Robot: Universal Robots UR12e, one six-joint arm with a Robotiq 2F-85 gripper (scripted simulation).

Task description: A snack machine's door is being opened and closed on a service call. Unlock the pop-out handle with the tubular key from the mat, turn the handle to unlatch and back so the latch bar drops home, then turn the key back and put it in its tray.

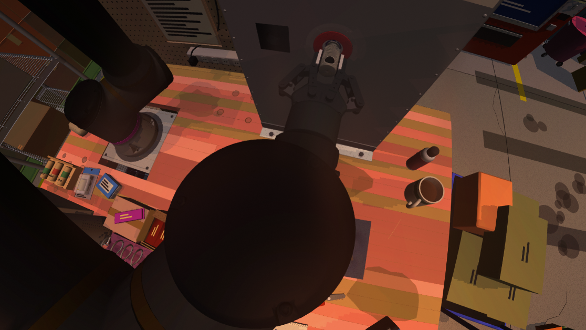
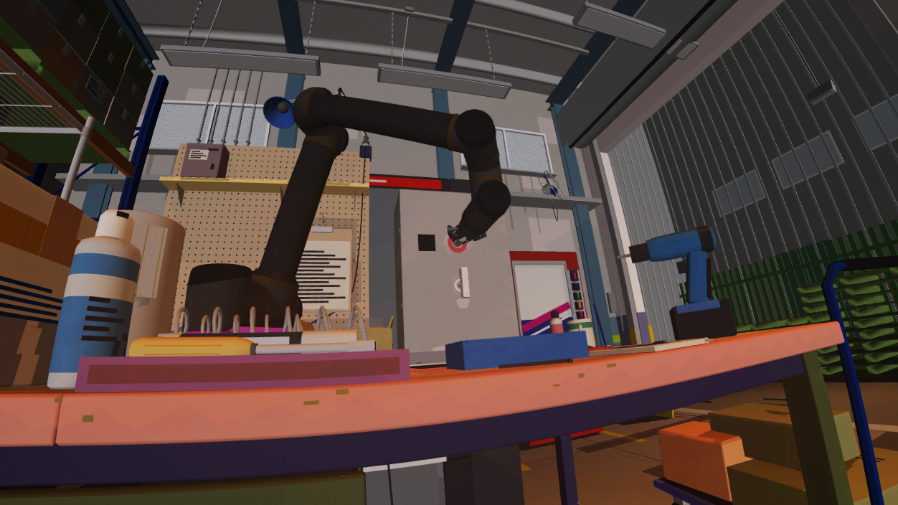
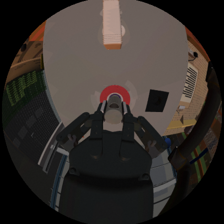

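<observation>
The dark mat (image 1: 360, 248) on the bench is mostly hidden behind my arm. The tubular key (image 3: 114, 110) is a knurled grey cylinder. My gripper (image 3: 114, 107) has its two fingers clamped on the key's sides. The key's tip sits at the red lock ring (image 3: 114, 93) on the grey door panel (image 1: 369, 61). The pale pop-out handle (image 3: 112, 27) stands upright on the same panel, apart from the lock. In the second side camera the gripper (image 2: 460, 237) is at the lock, above the handle (image 2: 464, 282). The key's tray is not visible.
A mug (image 1: 426, 191) and a dark bottle (image 1: 422, 157) stand on the orange bench near the panel's foot. Small boxes (image 1: 131, 217) lie at the bench's other end. Cardboard cartons (image 1: 498, 242) sit on a blue trolley beside the bench. A blue drill (image 2: 691, 276) stands on the bench.
</observation>
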